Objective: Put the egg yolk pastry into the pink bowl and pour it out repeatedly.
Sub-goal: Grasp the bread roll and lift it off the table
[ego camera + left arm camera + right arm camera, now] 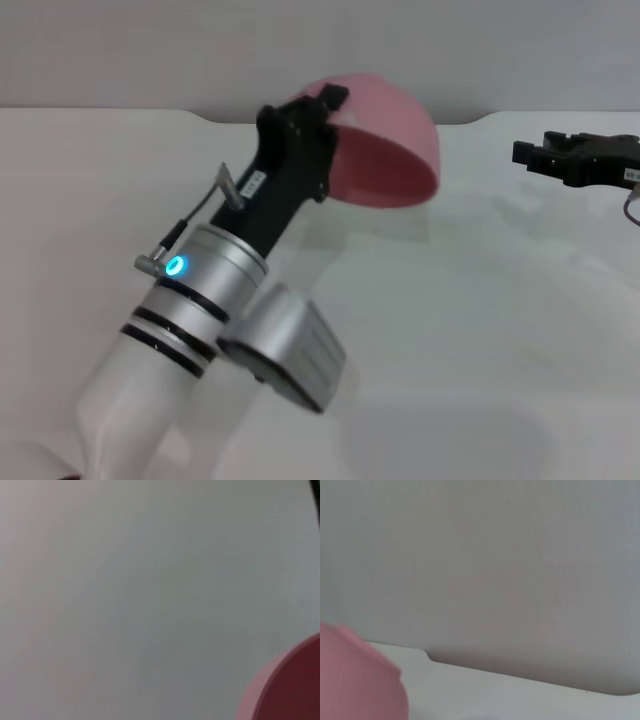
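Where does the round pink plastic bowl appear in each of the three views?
Head view: the round pink plastic bowl is at upper centre, tipped over, held up by the left pincer.
Left wrist view: only a part of the bowl shows, in the lower right corner.
Right wrist view: the bowl's outer wall fills the lower left corner.
Shared landmark: the white table.

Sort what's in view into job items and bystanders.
Job items: the pink bowl, held tipped over above the table by the left end effector. The egg yolk pastry is not visible.

Bystanders: the right end effector, idle at the right; the white table.
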Tool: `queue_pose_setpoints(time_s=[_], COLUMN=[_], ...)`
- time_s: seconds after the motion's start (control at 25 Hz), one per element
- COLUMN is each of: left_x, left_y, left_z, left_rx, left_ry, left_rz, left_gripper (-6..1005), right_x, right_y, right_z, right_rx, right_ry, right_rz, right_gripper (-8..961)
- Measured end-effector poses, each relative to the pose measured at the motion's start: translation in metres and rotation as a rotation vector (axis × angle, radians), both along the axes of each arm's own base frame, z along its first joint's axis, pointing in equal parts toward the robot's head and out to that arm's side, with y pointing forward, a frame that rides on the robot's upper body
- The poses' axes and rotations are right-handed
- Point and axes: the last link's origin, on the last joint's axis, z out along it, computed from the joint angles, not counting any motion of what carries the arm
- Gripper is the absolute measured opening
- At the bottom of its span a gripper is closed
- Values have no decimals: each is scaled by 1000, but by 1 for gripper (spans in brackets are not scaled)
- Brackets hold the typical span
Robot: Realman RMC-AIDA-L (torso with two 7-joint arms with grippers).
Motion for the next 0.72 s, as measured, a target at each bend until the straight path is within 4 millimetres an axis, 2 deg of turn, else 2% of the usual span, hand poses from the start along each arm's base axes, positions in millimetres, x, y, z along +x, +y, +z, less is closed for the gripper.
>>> queue_pose_setpoints(time_s=[0.12,0.32,0.4,0.52,0.68,0.72], left_x=[6,4,-5,-23,-57,-60], left_y=[15,51,65,81,96,98], left_z=[17,60,77,98,123,127], left_rx=[-3,-63,-147,-364,-673,-706], left_ry=[-221,-600,-694,-828,-1062,-1092], left_rz=[127,428,529,659,830,852], left_gripper=[-1,-2,-2,-2,-1,-1], right_x=[-3,-14,-18,-26,-38,-41], right_y=[0,2,3,5,5,5], right_z=[-4,-19,-24,-30,-42,-46], right_rx=[-13,-64,-77,-94,-134,-147], right_ry=[-15,-45,-51,-52,-42,-47], right_rz=[22,72,87,107,141,151], right_gripper=[557,563,565,569,573,574])
